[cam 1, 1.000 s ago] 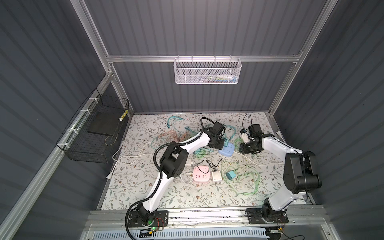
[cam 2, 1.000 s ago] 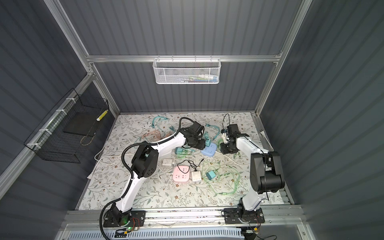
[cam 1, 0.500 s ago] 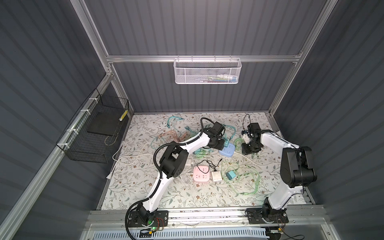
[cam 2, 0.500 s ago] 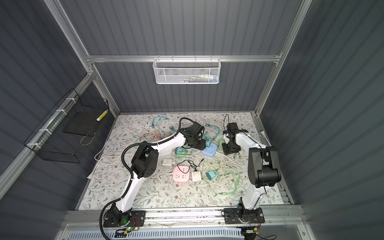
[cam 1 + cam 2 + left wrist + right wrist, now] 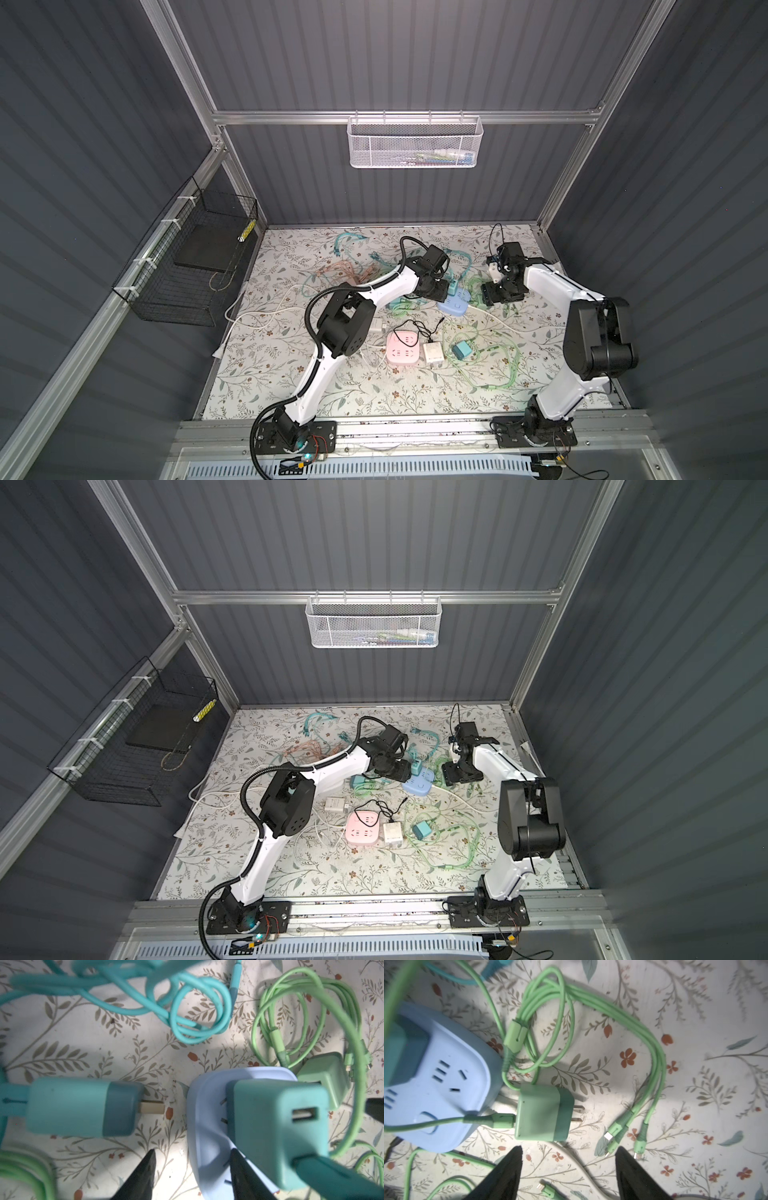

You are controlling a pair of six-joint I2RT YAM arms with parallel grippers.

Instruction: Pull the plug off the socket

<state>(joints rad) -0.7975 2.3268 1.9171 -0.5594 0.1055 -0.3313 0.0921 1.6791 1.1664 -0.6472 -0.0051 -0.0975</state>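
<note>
Jaw opening is the latest change: over the last second both grippers have spread, and the arms have hardly shifted in the top views. The right gripper (image 5: 569, 1153) now stands wide and empty above the green plug (image 5: 542, 1113), which lies flat on the floral mat (image 5: 695, 1084) just beside the blue socket (image 5: 446, 1076), with both prongs bare and clear of the slots. This reads as a finished extraction and release. The left gripper (image 5: 193, 1151) is moderately parted and clamps nothing; one fingertip sits over the socket's rim and the other over bare mat, so any bracing hold on the socket appears to be given up. In a top view the blue socket (image 5: 455, 305) lies at about 2 o'clock from the pink socket (image 5: 402, 348), with the right gripper at about 3 o'clock of it and the left gripper at about 10 o'clock. The green plug is a small, rounded block in two shades of green, with its green cable (image 5: 643, 1028) looped alongside. A teal plug (image 5: 276, 1126) remains seated upright in the blue socket, so further pulling is probably required. A second teal plug (image 5: 83, 1105) lies loose on the mat nearby.
</note>
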